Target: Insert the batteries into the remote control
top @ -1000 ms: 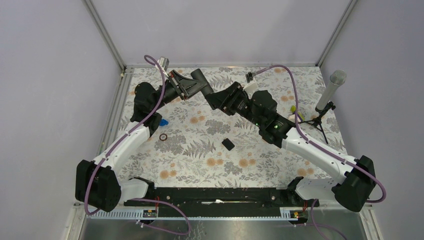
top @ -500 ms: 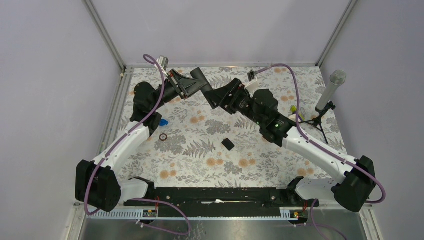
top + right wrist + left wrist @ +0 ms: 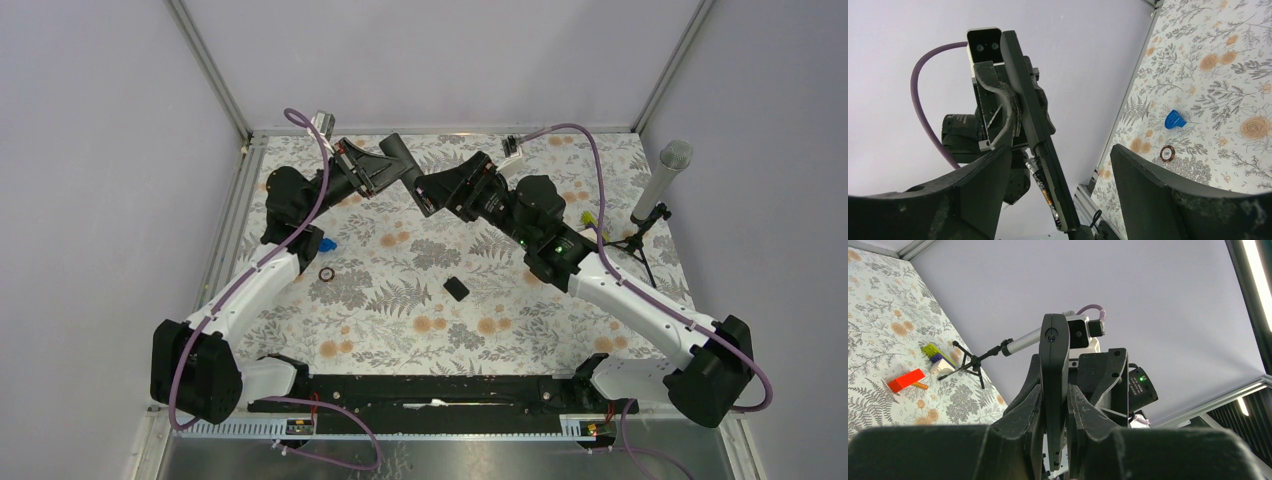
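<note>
1. In the top view, the remote control (image 3: 402, 160) is held above the far part of the table (image 3: 400, 330) by the left gripper (image 3: 378, 172). The right gripper (image 3: 432, 192) is just beside its free end, and whether the two touch cannot be told from there.
2. The hold is shown plainly in the left wrist view. Both fingers (image 3: 1030, 407) are pressed against the flat sides of the remote control, which stands edge-on and upright between them.
3. Only in the right wrist view is the right gripper's state made clear. Its fingers (image 3: 980, 192) are spread wide and nothing is gripped (the remote control's lower end is seen in the gap).
4. In that view alone, a battery (image 3: 1042, 184) is seen as a small brownish cylinder seated low along the remote control. It is too small to be found in the other views.
5. A small black cover (image 3: 456, 289) is shown only from above, lying flat mid-table, well apart from both grippers.
6. A red block (image 3: 906, 380) and green and purple bricks (image 3: 933, 351) are shown near the microphone (image 3: 1020, 342) in the left wrist view. The red block is not seen from above.
7. A blue piece (image 3: 1173, 120) and a round chip (image 3: 1167, 152) are seen close together on the table.
</note>
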You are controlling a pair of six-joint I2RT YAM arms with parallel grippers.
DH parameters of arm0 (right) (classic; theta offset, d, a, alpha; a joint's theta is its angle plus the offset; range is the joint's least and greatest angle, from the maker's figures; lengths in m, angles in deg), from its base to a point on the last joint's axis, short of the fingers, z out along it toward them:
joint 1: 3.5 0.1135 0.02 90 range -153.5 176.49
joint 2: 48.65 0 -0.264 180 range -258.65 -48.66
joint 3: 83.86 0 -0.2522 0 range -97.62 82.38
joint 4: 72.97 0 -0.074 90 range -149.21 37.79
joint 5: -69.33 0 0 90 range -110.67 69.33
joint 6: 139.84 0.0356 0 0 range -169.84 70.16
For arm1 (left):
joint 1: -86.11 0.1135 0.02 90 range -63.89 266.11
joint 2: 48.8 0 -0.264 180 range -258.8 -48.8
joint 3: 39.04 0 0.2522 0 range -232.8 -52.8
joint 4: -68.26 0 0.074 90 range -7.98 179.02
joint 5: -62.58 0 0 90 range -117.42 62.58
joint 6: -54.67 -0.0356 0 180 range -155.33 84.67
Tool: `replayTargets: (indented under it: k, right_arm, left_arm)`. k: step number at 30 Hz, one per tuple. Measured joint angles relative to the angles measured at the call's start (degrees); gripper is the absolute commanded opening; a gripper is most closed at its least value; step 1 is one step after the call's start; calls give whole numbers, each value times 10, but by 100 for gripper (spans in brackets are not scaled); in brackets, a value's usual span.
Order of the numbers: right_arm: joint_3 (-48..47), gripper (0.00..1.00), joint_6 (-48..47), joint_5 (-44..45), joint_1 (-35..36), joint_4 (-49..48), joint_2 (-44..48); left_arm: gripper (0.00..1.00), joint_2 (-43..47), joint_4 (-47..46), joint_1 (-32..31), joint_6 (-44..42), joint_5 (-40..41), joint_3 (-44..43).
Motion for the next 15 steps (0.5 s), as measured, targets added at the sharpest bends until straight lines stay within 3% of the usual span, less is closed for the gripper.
replayTargets:
  k: [15]
  right_arm:
    - [34,74,10,-10,-14,-30,14]
  left_arm:
    - [0,0,-22,-1,14,2,6]
